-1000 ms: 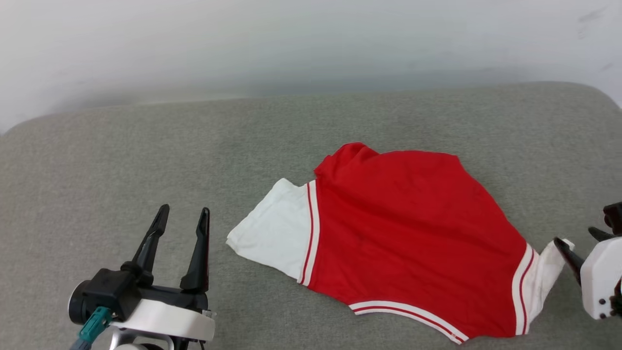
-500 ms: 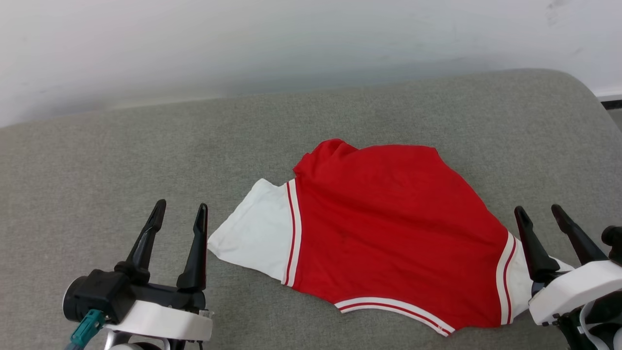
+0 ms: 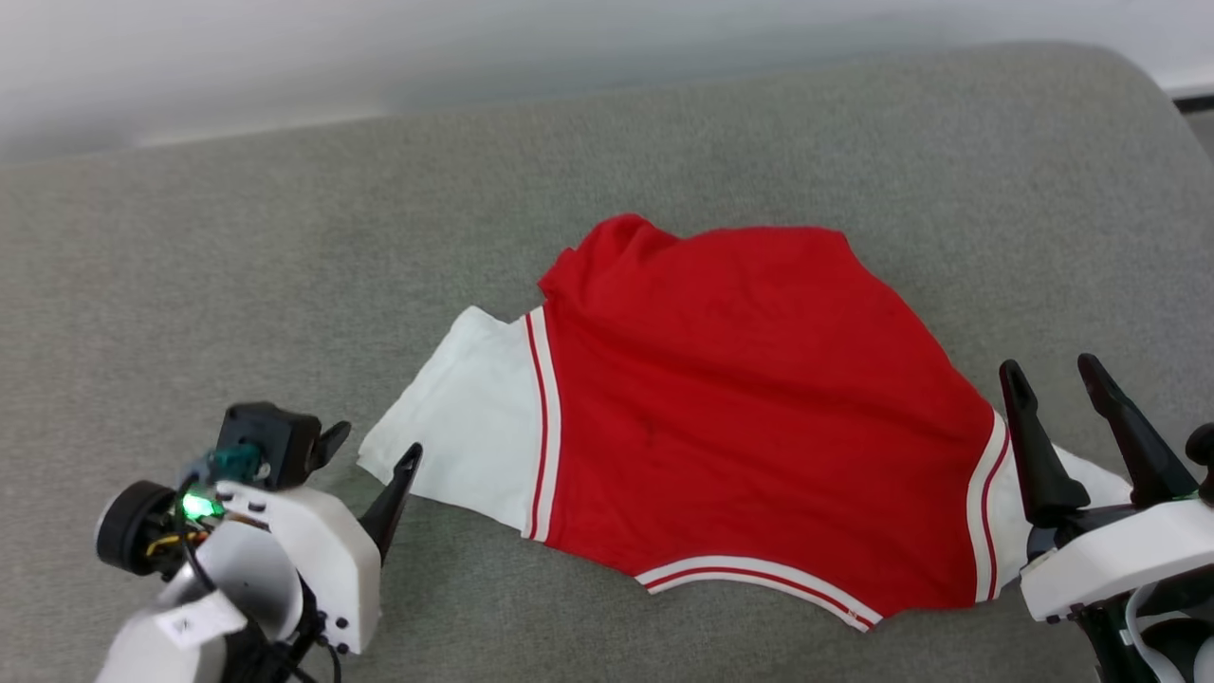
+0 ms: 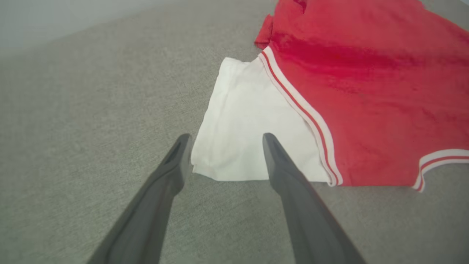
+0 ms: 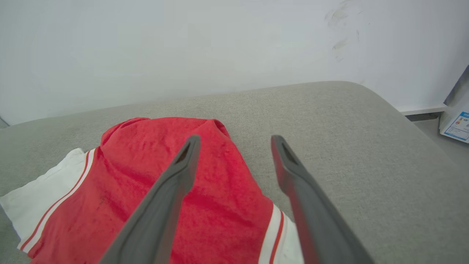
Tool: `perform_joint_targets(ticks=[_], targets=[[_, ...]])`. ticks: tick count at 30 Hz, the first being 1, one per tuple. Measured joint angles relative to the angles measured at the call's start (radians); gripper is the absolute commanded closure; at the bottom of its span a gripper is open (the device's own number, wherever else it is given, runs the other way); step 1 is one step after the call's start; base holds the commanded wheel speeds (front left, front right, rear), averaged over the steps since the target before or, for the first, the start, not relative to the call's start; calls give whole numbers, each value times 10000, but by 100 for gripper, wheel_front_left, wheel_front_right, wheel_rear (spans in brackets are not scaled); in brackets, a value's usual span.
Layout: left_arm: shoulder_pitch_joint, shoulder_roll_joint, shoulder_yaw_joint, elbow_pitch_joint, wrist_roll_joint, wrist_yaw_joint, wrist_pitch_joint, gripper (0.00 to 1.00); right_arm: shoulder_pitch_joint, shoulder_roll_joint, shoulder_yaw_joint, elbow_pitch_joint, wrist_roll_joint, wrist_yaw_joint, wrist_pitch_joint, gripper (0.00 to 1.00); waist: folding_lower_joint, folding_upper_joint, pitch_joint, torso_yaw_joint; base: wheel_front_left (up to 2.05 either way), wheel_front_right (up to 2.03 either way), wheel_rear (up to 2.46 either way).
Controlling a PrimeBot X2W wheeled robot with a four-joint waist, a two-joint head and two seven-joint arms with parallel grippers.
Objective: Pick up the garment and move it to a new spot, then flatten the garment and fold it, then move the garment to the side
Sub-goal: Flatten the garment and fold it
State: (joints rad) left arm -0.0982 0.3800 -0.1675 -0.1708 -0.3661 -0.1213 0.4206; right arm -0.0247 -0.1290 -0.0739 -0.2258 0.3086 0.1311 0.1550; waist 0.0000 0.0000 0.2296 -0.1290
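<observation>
The garment, a red jersey-style shirt, is lying spread on a grey upholstered surface, plain red side facing up and a curved striped band running along its near edge. The left gripper is hanging with its jaws wide apart at the outer corner of the left white sleeve. In the left wrist view its dark fingertips are framing the sleeve's edge, though whether they are touching the cloth is unclear. The right gripper is likewise standing wide open and holding nothing, fingers rising over the right white sleeve beside its striped trim. A pale wall is running behind the surface.
</observation>
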Motion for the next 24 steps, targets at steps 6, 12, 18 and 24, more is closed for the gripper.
perform_joint_targets(ticks=[6, 12, 18, 24], targets=[[-310, 493, 169, -410, -144, 441, 1967, 0, -100, 234, 219, -194, -115, 0, -75, 0, 0, 0, 821, -213, 0, 0, 0], [-428, 698, 211, -401, -12, 610, 2380, 0, -162, 360, 337, -182, -215, 0, -274, 0, 1, 0, 1619, -418, 0, 0, 0], [-614, 794, -6, -113, -54, 593, 2823, 0, -253, 403, 456, -17, -326, 0, -416, 0, 0, 0, 1934, -532, 0, 0, 0], [-737, 754, -188, 213, -276, 506, 3045, 100, -354, 395, 497, 123, -449, 0, -441, 0, 0, 0, 1841, -464, 0, 0, 0]])
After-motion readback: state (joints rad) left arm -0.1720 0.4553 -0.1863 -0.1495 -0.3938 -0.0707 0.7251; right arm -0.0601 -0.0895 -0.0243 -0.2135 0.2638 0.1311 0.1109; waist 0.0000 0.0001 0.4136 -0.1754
